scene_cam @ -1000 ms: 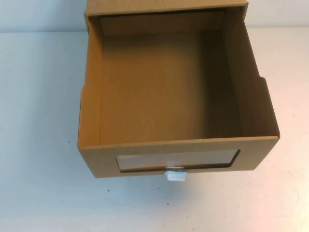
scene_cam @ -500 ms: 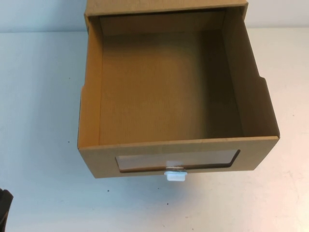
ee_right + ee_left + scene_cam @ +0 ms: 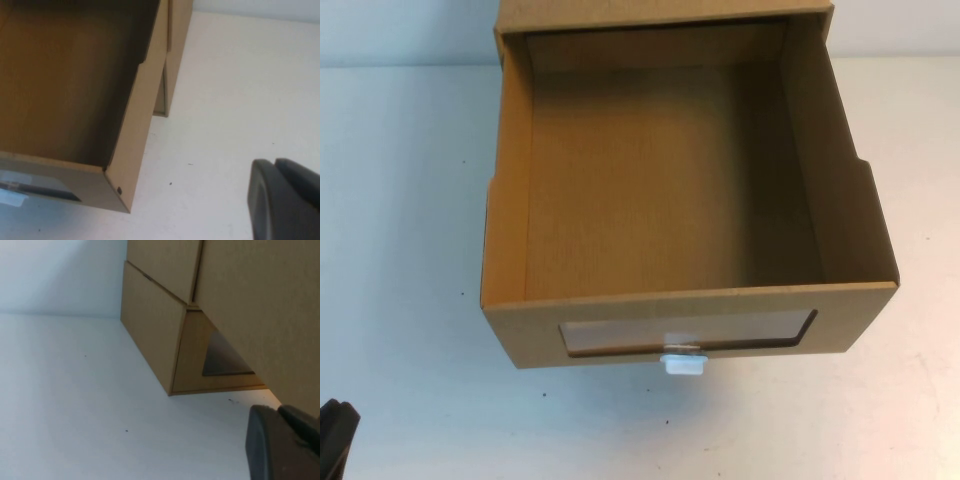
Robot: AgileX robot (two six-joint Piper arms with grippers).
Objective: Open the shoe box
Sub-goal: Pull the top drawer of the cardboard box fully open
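The shoe box sits on the white table, about midway between the left and right edges; its outer sleeve is back at the far edge and its drawer part is drawn out toward the near edge, so I can look straight down onto a bare cardboard floor with nothing in it; the front panel faces the near edge, with a clear window and a small white pull tab just below it, and nothing is touching that tab. The left gripper shows only as a dark tip at the near left corner of the table, well apart from the box; whether it is open or closed I cannot tell. The right gripper is out of the high view; its own camera puts it over bare table off the box's right front corner, apart from the cardboard, jaws together and holding nothing. To my eye the opening is as good as done, so the step in hand looks like the arms standing clear; any next move calls for little more than keeping both grippers away from the front panel, so the drawer is not nudged back into its sleeve.
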